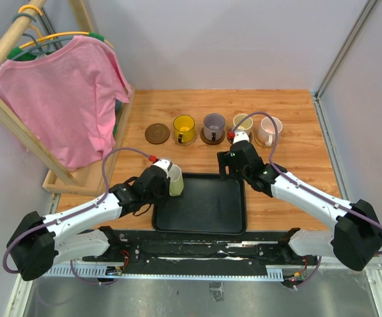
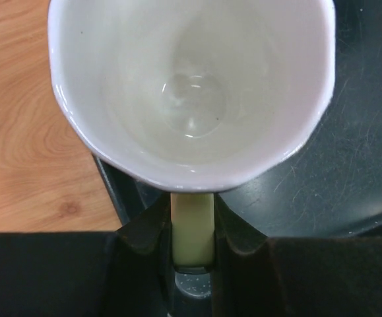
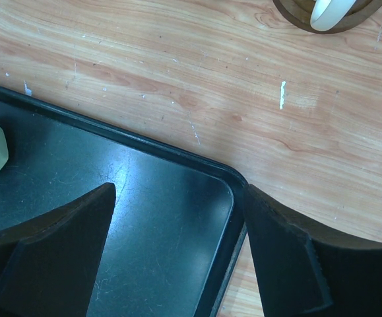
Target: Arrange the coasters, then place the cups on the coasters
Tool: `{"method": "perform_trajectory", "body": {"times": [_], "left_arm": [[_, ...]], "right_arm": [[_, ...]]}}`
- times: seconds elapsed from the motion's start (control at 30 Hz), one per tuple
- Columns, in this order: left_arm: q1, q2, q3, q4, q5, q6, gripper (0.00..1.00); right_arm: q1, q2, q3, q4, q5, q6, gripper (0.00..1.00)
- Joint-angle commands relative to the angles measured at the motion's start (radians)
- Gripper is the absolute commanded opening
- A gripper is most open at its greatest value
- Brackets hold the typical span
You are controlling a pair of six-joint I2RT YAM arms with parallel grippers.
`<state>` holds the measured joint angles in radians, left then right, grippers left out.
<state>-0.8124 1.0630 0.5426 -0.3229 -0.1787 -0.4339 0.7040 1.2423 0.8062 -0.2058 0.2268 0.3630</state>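
The left fingers [image 2: 141, 234] pinch the white mug [image 2: 191, 86] by its yellowish handle at the left edge of the black tray [image 2: 349, 152]. The right fingers [image 3: 52, 257] stand wide and empty above the tray's upper right corner. Further up the frame, a bare brown coaster [image 1: 157, 133] lies on the desk [image 3: 177, 66].

**Four seated, one spare**

Along the table's [image 1: 296, 172] far edge, left to right: bare dark brown coaster [image 1: 157, 133], then yellow cup [image 1: 185, 127], grey-purple cup [image 1: 213, 124], cream cup [image 1: 242, 121] and pale pink cup [image 1: 270, 129] — each upright on a coaster. White cup [image 1: 175, 179] at the tray's [image 1: 204, 224] far-left corner — pinched by its yellowish handle.
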Motion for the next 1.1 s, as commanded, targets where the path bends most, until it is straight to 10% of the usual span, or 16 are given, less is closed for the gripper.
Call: {"method": "perform_trajectory", "body": {"times": [0.0,0.63,1.07], "left_arm": [[-0.01,-0.063,0.033,0.035,-0.095,0.007,0.01],[-0.01,-0.099,0.1,0.109,-0.21,0.076,0.01],[0.012,-0.057,0.075,0.448,-0.483,0.274,0.0]], "right_arm": [[-0.008,-0.003,-0.01,0.019,-0.007,0.012,0.79],[-0.008,-0.005,-0.014,0.023,0.006,0.007,0.79],[-0.008,0.005,-0.039,0.045,0.027,0.002,0.78]]}}
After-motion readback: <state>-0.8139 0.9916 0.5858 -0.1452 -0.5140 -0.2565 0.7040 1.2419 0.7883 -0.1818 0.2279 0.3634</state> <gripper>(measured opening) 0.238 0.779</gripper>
